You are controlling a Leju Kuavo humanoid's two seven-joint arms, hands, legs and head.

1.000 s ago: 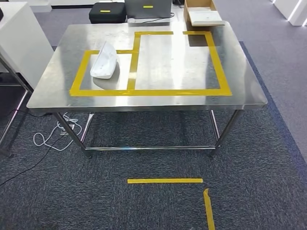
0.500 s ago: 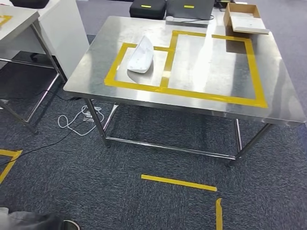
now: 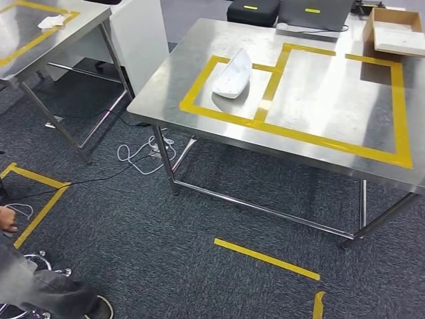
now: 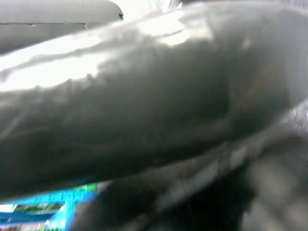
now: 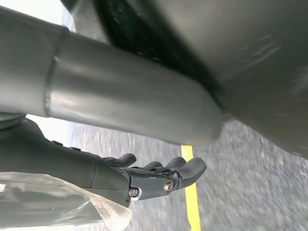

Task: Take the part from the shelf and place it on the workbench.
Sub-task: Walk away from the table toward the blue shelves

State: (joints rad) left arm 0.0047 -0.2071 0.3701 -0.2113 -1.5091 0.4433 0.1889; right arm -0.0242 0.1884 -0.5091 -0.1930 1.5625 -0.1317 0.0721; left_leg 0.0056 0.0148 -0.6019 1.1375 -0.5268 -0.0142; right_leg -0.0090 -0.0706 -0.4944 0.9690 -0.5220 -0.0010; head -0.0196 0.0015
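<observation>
Part — white, curved shell — lies on the workbench; right hand hangs loose, holding nothing.

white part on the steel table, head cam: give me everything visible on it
The white part is a smooth, elongated shell, plastic by its look, with a rounded, domed top and a slightly glossy finish. It lies flat on the stainless workbench, long axis running diagonally, inside the smaller yellow-taped rectangle. Its far end reaches the tape at the rectangle's far edge. It casts a soft shadow and reflection on the steel. Nothing touches it but the tabletop. Fine surface details are too small to make out.
</observation>
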